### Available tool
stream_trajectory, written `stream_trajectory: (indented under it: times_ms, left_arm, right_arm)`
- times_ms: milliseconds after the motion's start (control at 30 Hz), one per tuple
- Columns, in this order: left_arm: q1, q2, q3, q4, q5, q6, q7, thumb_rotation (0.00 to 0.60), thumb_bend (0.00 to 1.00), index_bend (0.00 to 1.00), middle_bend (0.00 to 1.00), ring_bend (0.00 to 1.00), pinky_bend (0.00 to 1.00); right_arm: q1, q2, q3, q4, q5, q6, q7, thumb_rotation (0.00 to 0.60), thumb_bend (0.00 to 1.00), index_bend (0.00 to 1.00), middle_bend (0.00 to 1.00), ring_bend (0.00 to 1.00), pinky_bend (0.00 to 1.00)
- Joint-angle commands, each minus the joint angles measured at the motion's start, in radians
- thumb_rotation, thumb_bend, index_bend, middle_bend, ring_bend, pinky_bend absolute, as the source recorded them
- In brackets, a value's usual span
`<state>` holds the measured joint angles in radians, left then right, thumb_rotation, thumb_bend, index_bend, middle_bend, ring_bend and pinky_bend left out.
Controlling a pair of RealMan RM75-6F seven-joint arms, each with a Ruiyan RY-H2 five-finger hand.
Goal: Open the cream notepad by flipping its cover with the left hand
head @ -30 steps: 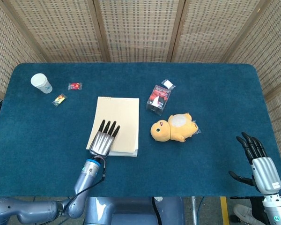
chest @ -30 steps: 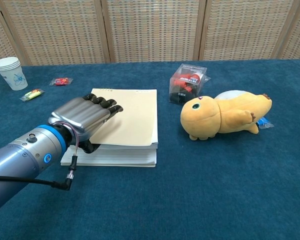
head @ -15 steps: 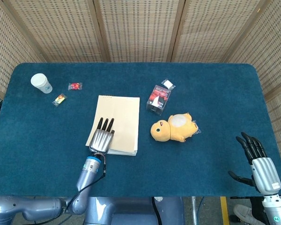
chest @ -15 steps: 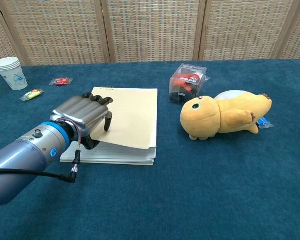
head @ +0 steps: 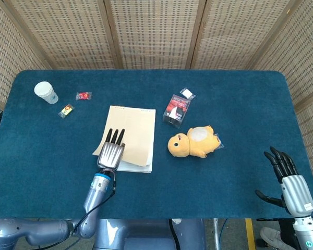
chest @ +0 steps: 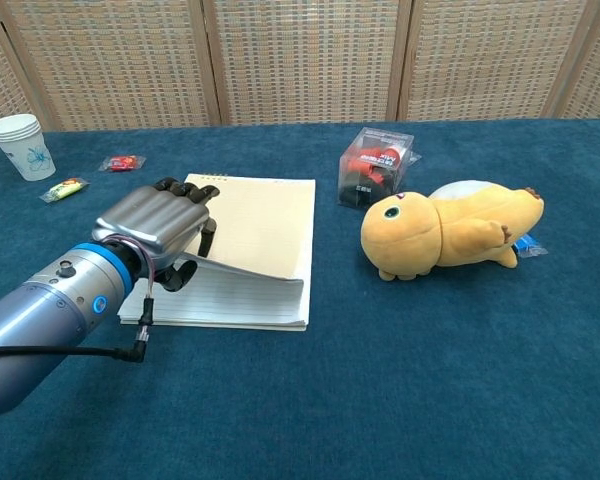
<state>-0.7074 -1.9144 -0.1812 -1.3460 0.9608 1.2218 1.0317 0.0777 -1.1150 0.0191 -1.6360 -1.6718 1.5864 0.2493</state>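
The bench [head: 240, 104] is covered in deep teal-blue cloth. The notepad [head: 138, 127] has a cream cover over white ruled pages. The left robot hand [chest: 160, 225] is silver-grey with black fingertips on a blue-banded wrist; the right robot hand [head: 291, 182] looks alike. The plush toy [chest: 450, 232] is orange-yellow with a pale belly. The paper cup [head: 46, 92] is white with a blue print.
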Motion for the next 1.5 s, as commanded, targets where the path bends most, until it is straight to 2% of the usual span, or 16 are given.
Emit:
stream_trajectory:
  times_ms: [33, 433, 600, 767, 1033, 1500]
  left_arm:
    - [0.008, 0.011, 0.016, -0.006, 0.017, 0.006, -0.011, 0.6, 0.55, 0.73, 0.0, 0.0, 0.0]
    - [0.074, 0.066, 0.112, -0.045, 0.121, 0.052, -0.094, 0.6, 0.56, 0.78, 0.0, 0.0, 0.0]
    - [0.098, 0.07, 0.132, -0.042, 0.147, 0.067, -0.109, 0.6, 0.57, 0.79, 0.0, 0.0, 0.0]
    - [0.128, 0.084, 0.15, -0.094, 0.159, 0.087, -0.121, 0.6, 0.57, 0.79, 0.0, 0.0, 0.0]
    - [0.189, 0.103, 0.217, -0.153, 0.213, 0.139, -0.123, 0.6, 0.57, 0.8, 0.0, 0.0, 0.0]
    - [0.284, 0.181, 0.32, -0.233, 0.355, 0.217, -0.147, 0.6, 0.58, 0.8, 0.0, 0.0, 0.0]
  right_arm:
    - [0.0, 0.001, 0.0, -0.001, 0.001, 0.0, 0.001, 0.6, 0.0, 0.01, 0.0, 0.0, 0.0]
    - [-0.003, 0.004, -0.002, -0.003, -0.004, 0.005, -0.001, 0.6, 0.0, 0.01, 0.0, 0.0, 0.0]
    - [-0.004, 0.004, -0.002, -0.004, -0.004, 0.006, -0.002, 0.6, 0.0, 0.01, 0.0, 0.0, 0.0]
    - [-0.004, 0.004, -0.002, -0.004, -0.002, 0.005, -0.002, 0.6, 0.0, 0.01, 0.0, 0.0, 0.0]
    - [-0.007, 0.006, -0.002, -0.006, -0.005, 0.012, 0.001, 0.6, 0.0, 0.01, 0.0, 0.0, 0.0]
    - [-0.01, 0.01, -0.002, -0.007, -0.007, 0.019, 0.006, 0.6, 0.0, 0.01, 0.0, 0.0, 0.0]
